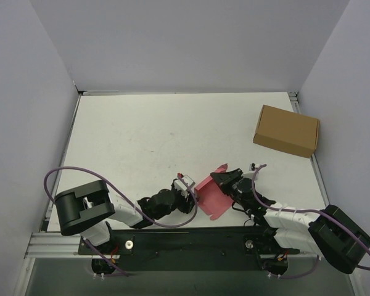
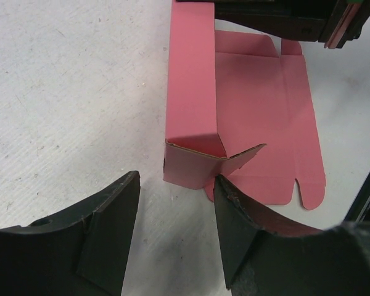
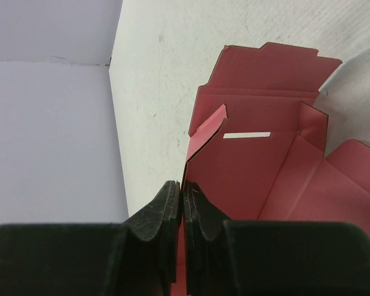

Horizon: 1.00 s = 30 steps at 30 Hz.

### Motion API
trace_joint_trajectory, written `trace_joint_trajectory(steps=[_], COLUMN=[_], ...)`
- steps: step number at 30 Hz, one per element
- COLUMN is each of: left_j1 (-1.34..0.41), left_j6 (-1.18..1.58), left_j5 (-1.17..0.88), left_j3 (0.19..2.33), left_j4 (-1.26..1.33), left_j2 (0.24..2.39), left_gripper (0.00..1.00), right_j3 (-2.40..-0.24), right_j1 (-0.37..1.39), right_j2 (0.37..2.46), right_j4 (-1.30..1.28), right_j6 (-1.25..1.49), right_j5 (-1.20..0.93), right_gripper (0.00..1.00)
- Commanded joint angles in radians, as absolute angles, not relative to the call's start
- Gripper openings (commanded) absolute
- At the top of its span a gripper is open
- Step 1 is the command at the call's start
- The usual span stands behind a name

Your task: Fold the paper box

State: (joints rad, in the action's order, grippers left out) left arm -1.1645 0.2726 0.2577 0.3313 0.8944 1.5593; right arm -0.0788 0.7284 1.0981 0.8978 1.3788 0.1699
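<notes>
The paper box (image 1: 211,197) is a pink-red card sheet, partly folded, lying near the table's front edge between the two arms. In the left wrist view the paper box (image 2: 259,117) has one long side wall folded upright, with a small end flap bent at its near corner. My left gripper (image 2: 176,188) is open just short of that corner and holds nothing; its right finger (image 2: 234,209) is close to the flap. My right gripper (image 3: 182,191) is shut on the edge of a raised wall of the paper box (image 3: 253,166). From above, the right gripper (image 1: 225,179) sits at the sheet's far right side.
A larger brown cardboard box (image 1: 287,131) lies at the back right of the white table (image 1: 160,135). Grey walls enclose the table on three sides. Purple cables loop beside both arm bases.
</notes>
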Motion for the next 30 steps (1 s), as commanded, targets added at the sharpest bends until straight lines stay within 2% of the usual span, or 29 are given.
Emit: trace_joint_trajectory(steps=[1, 10, 16, 30], left_j1=[-1.167, -1.175, -1.201, -1.221], left_j6=[0.261, 0.236, 0.236, 0.270], left_j5=[0.285, 0.330, 0.446, 0.597], left_j3=[0.333, 0.334, 0.318, 0.376], left_j4=[1.012, 1.058, 1.107, 1.077], left_j2=[1.586, 1.624, 1.647, 1.723], left_gripper=[0.61, 0.61, 0.61, 0.60], right_j3=[-0.006, 0.048, 0.058, 0.048], right_j1=[0.738, 0.738, 0.741, 0.762], right_j2=[1.129, 1.284, 1.387, 1.299], right_j4=[0.922, 1.127, 1.245, 1.120], right_j6=[1.284, 1.275, 1.285, 1.275], right_j5=[0.210, 0.206, 0.192, 0.238], right_gripper=[0.00, 0.00, 0.00, 0.00])
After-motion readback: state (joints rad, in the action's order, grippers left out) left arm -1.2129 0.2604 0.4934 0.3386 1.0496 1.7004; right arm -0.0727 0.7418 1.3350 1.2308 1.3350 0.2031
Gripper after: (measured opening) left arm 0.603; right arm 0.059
